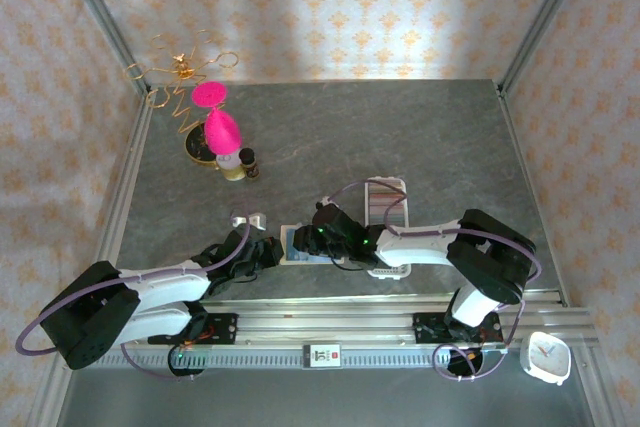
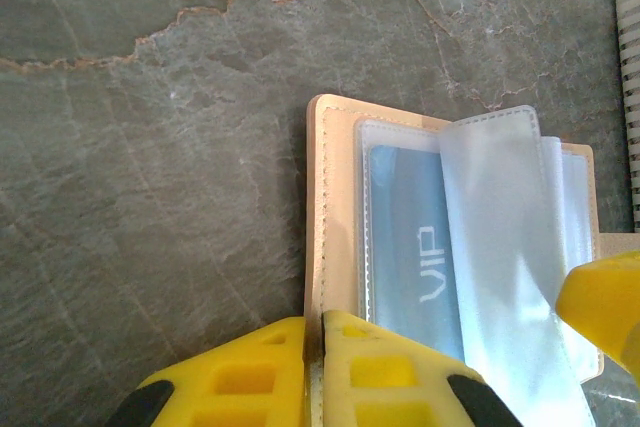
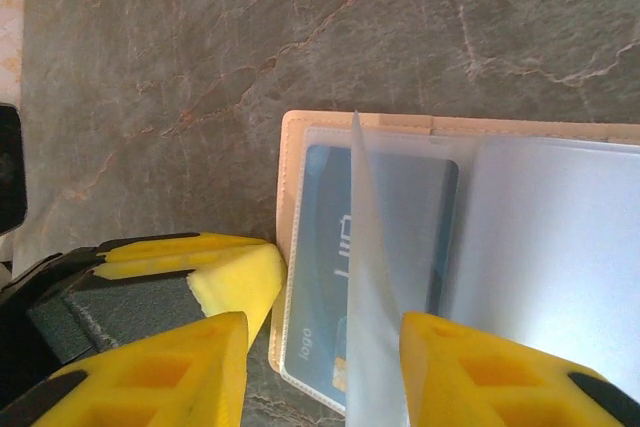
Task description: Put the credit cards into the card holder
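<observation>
Two claws are recorded at one open wallet on the grey stone-patterned bench [image 2: 150, 197].

Item 1, left claw [image 2: 312, 339]: the yellow fingers are pressed together on the tan outer edge of the card holder [image 2: 322, 197], which is pinched between them. In the overhead view this claw [image 1: 270, 250] is set at the holder's left side.

Item 2, right claw [image 3: 322, 339]: the jaws are held apart, with nothing clamped. A clear sleeve leaf [image 3: 365, 277] is stood on edge in the gap, close to the right-hand finger and well clear of the other. One finger of the left claw is seen just beside the holder's edge in this view.

Item 3, card holder: laid open and flat on the bench, between the two claws, near the front edge. One clear leaf is lifted from its spine.

Item 4, blue card [image 2: 410, 237]: lettered "VIP", already lodged inside a clear pocket on the holder's left half.

Item 5, ribbed white tray [image 1: 387, 202]: placed beneath the right arm, apart from the holder.

Item 6, small white object [image 1: 247, 218]: behind the left claw; its kind cannot be told.

Item 7, pink ornament [image 1: 218, 125] and small dark bottle [image 1: 250, 162]: grouped at the far left of the bench.

Item 8, white clock [image 1: 547, 357]: beside the right arm's base.
</observation>
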